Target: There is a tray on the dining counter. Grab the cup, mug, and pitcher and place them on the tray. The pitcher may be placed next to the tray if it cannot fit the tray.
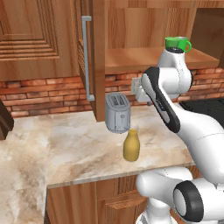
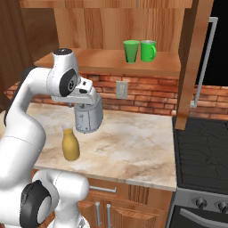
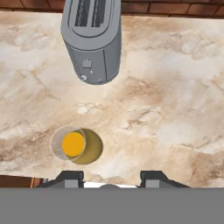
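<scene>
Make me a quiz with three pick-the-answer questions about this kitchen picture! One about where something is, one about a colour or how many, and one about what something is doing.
1. Where is the pitcher?
A. on the shelf
B. on the counter in front of the toaster
C. on the stove

2. How many green drinking things stand on the shelf?
A. one
B. two
C. four

3. What is the gripper doing?
A. holding the pitcher
B. squeezing the toaster
C. holding nothing, above the counter

Answers:
1 B, the yellow pitcher stands on the marbled top nearer the edge than the toaster.
2 B, the cup and the mug stand side by side.
3 C, the hand view shows nothing between the jaws, with the pitcher off to one side.
</scene>
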